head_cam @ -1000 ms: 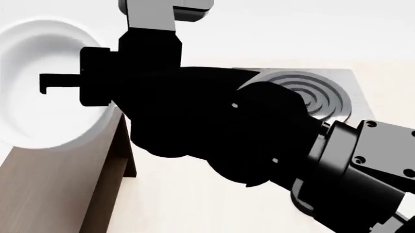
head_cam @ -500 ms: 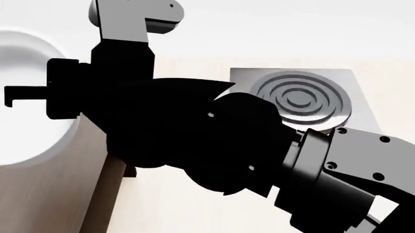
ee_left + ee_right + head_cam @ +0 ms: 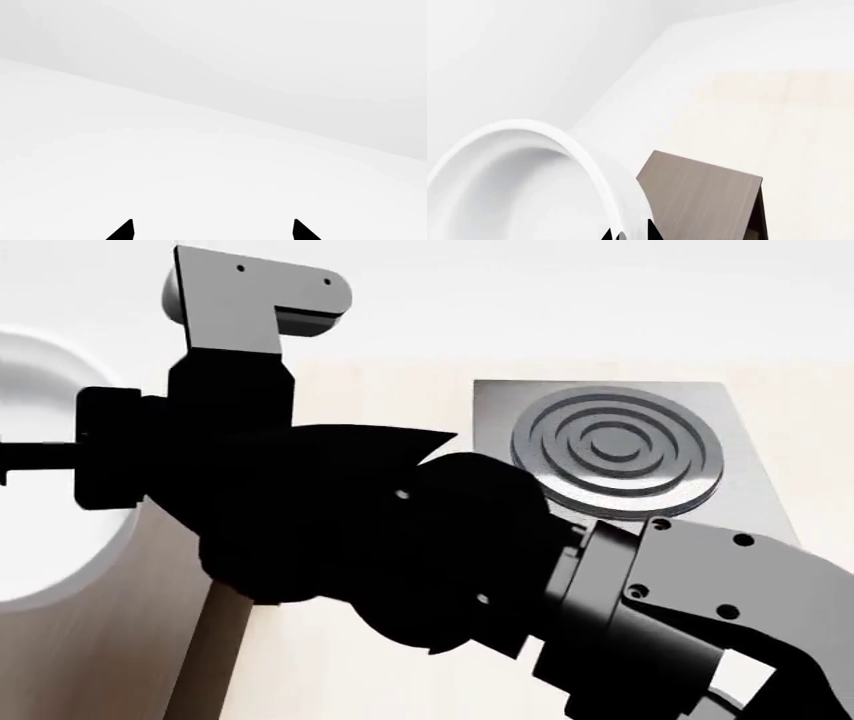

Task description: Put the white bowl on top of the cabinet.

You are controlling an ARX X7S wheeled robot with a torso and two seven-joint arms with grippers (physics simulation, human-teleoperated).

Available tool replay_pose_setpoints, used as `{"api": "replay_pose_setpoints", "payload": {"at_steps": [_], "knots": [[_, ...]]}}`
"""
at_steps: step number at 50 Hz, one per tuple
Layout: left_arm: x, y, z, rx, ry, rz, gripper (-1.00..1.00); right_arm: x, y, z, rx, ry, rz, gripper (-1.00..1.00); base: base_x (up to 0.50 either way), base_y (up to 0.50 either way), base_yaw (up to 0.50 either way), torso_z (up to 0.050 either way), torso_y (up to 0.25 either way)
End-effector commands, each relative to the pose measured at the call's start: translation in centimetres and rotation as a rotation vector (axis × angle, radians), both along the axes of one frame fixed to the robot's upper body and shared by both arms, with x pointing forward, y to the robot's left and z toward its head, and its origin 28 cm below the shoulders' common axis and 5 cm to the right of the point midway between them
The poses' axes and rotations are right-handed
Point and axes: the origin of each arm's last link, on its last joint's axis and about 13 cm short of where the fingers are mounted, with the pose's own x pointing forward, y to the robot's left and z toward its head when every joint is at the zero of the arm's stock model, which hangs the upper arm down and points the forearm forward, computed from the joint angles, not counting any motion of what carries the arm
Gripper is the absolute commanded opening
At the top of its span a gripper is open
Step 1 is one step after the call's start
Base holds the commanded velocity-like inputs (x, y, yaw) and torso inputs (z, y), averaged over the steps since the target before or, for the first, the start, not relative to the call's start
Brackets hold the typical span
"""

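White bowl tipped sideways above cabinet, rim pinched by right end effector

The right arm fills the middle of the head view and hides the far right part of the cabinet and the near left corner of the stove plate. The white bowl is cut off by that picture's left edge, as is the right pincer. In the left wrist view only two black fingertips show, with blank white beyond
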Motion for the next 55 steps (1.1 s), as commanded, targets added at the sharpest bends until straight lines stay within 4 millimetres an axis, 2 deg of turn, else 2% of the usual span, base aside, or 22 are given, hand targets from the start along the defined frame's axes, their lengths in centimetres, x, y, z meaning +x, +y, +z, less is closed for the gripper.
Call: {"api": "replay_pose_setpoints", "payload": {"at_steps": [1, 28, 55], "knots": [[0.0, 0.0, 0.0, 0.000, -0.001, 0.000, 1.00, 0.4, 0.1, 0.3, 0.030, -0.043, -0.003, -1.00, 0.00, 0.00, 0.00, 0.000, 0.000], [0.0, 0.0, 0.0, 0.001, 0.000, -0.001, 1.00, 0.9, 0.0, -0.8, 0.029, -0.009, -0.018, -1.00, 0.00, 0.00, 0.00, 0.000, 0.001], [0.0, 0.0, 0.0, 0.002, 0.001, -0.003, 1.00, 0.8, -0.5, -1.0, 0.028, 0.016, -0.044, -1.00, 0.00, 0.00, 0.00, 0.000, 0.001]]}}
